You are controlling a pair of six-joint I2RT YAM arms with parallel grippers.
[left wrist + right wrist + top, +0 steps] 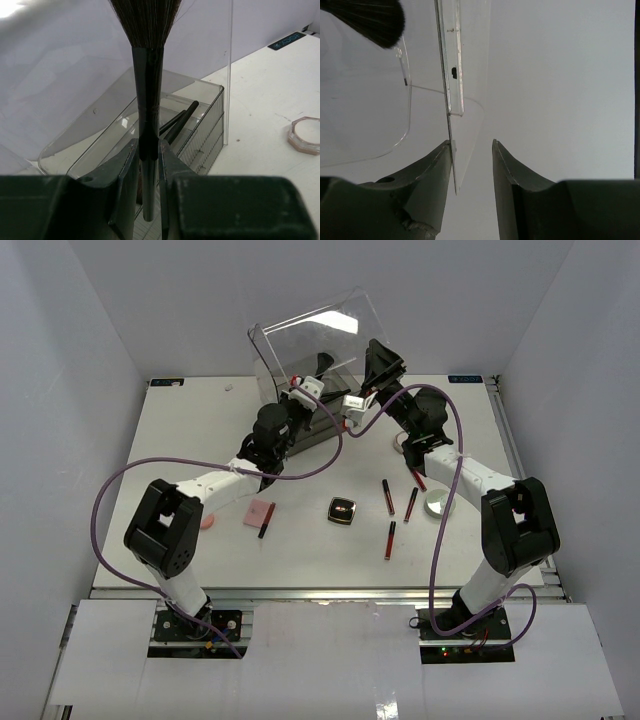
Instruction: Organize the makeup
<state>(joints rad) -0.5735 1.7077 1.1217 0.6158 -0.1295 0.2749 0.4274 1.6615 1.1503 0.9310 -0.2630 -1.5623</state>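
Top external: table is viewed whole from high behind the bases.
Wrist views: aimed closely forward, the left one also downward.
Shared: black brush is caught by both wrist views.

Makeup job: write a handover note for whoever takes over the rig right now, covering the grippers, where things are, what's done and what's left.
Left gripper: shut on the brush, held bristles up over the box.
Right gripper: open, the edge of the raised lid between its fingers, touching one.
Done: two dark sticks lie in the box.
Left: seat the brush, then the palette, compact, tin, jar and tubes, all on the table.
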